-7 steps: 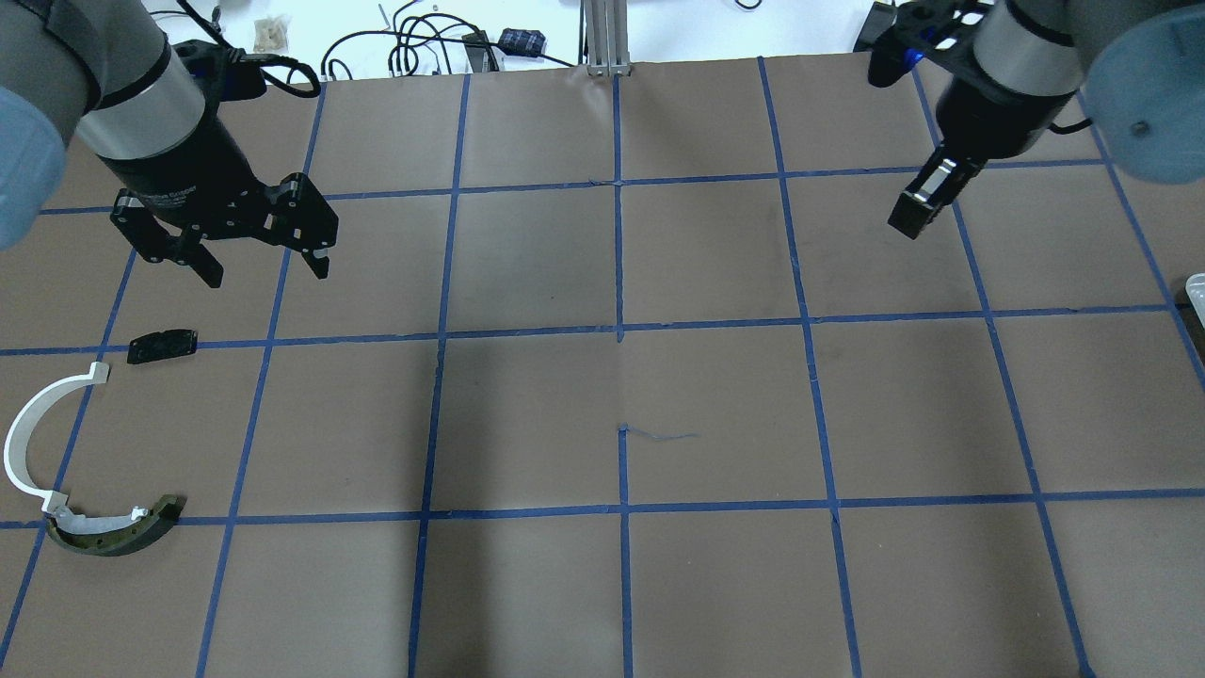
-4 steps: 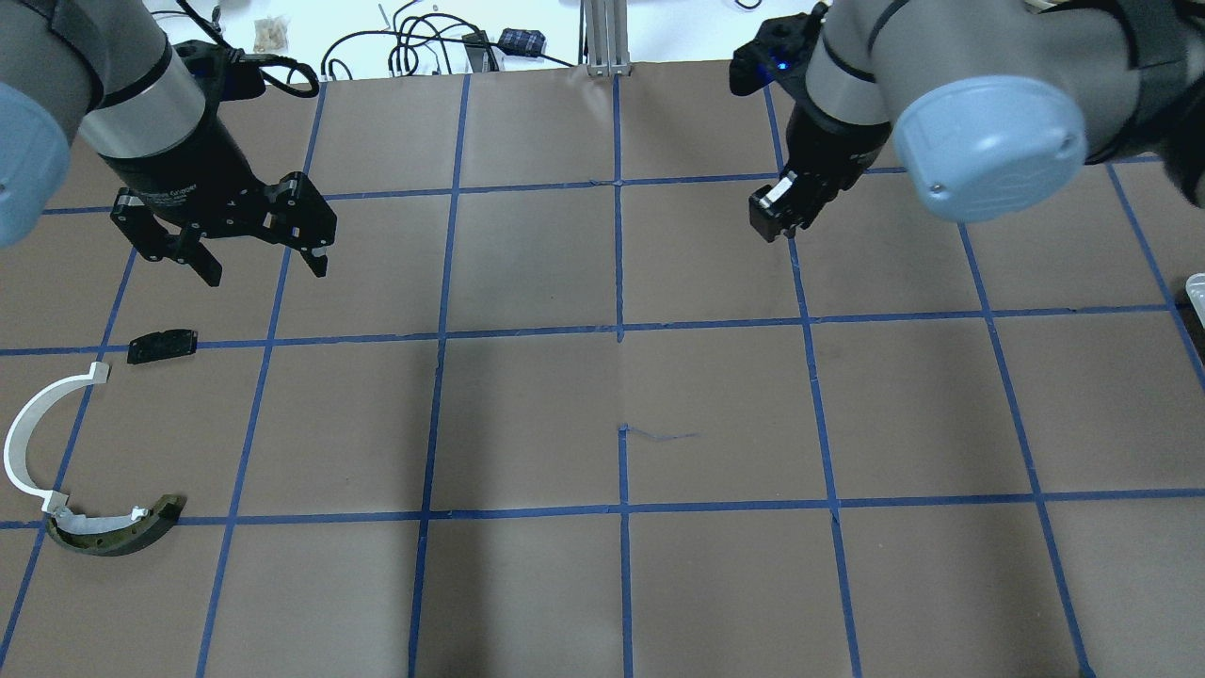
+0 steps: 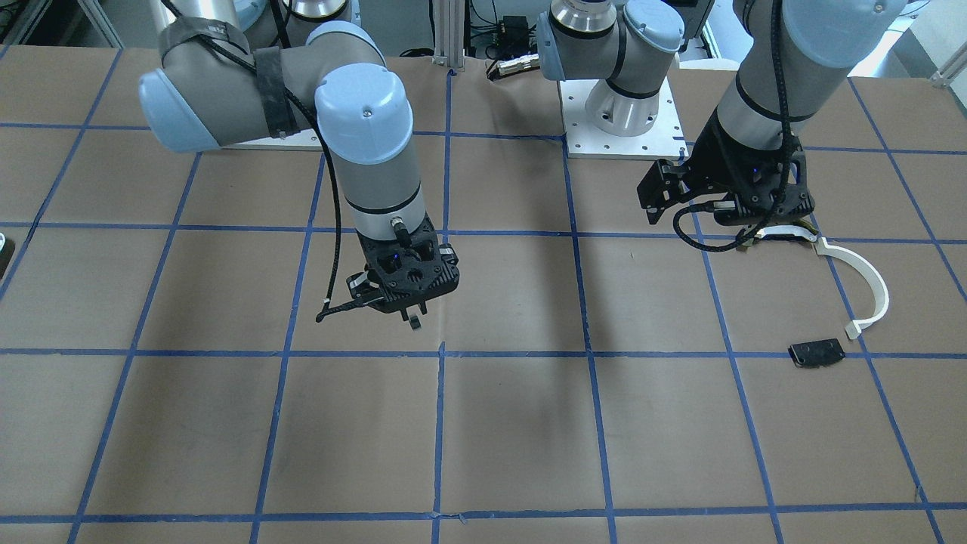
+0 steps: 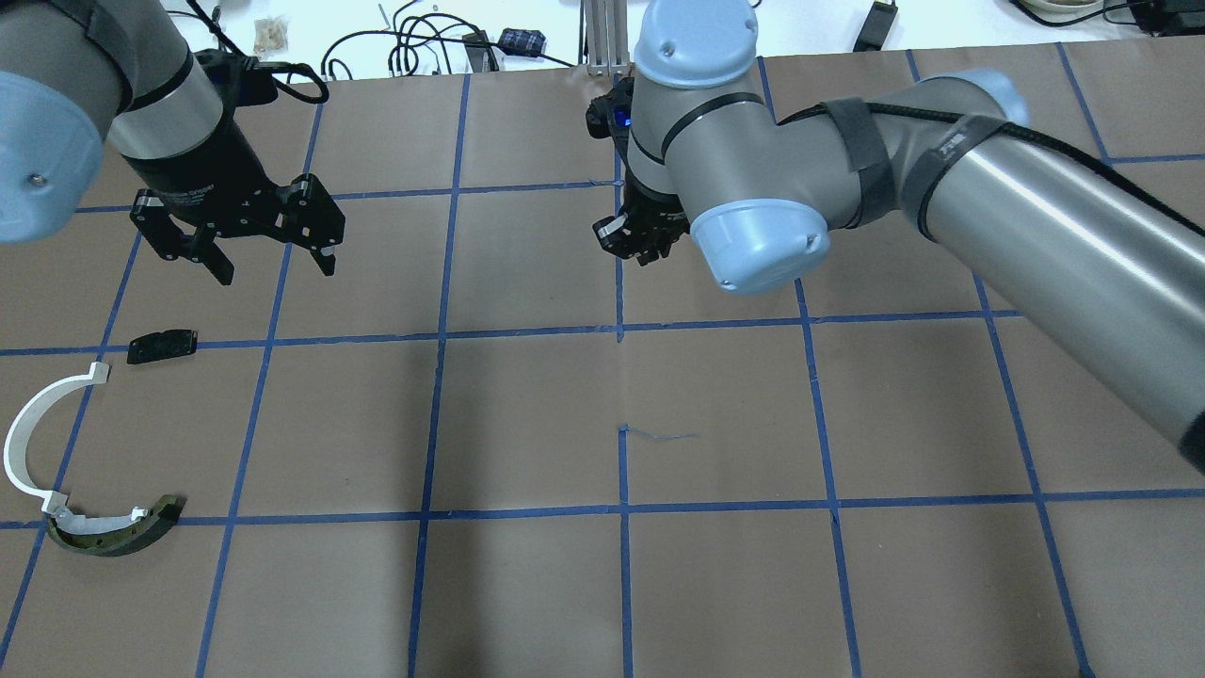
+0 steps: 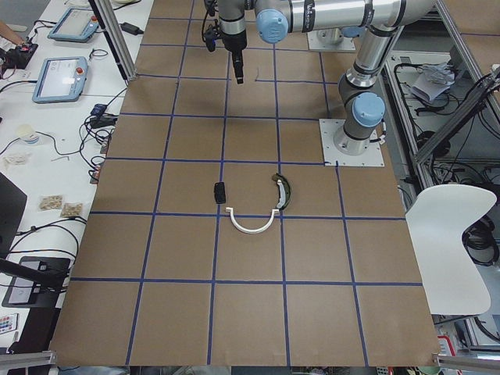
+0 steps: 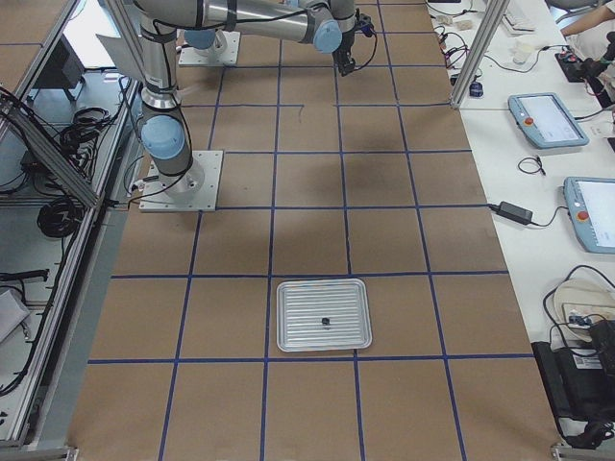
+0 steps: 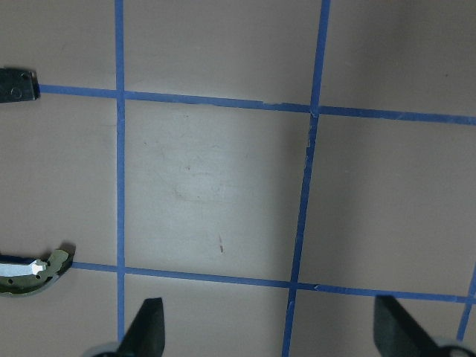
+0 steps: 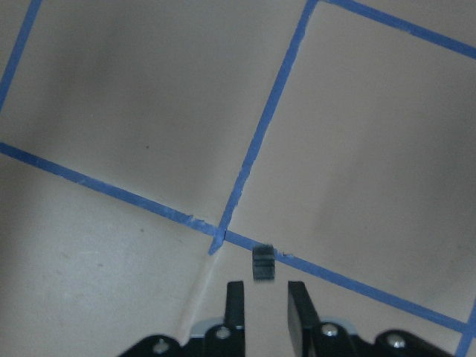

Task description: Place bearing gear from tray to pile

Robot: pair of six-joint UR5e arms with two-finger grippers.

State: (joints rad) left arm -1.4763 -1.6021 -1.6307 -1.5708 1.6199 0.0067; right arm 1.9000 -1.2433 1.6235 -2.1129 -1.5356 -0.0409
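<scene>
My right gripper [image 4: 638,250] hangs over the middle of the table's far half. In the right wrist view its fingers [image 8: 236,297] stand close together, with a small dark bearing gear [image 8: 262,265] at their tips. The pile lies at the left: a white half-circle strip [image 4: 24,433], a curved black-and-cream piece [image 4: 118,532] and a small black plate [image 4: 162,345]. My left gripper [image 4: 273,268] is open and empty, above and just beyond the black plate. The tray [image 6: 298,331] shows only in the exterior right view, far from both grippers.
A small dark piece [image 6: 325,320] lies in the tray. The brown table carries a grid of blue tape lines. Cables and small devices [image 4: 522,40] lie past the far edge. Tablets [image 6: 548,120] sit on the side bench.
My right arm has swept from the far right to the table's middle, gripper now opening. My left gripper has shifted slightly. The pile has not moved.
</scene>
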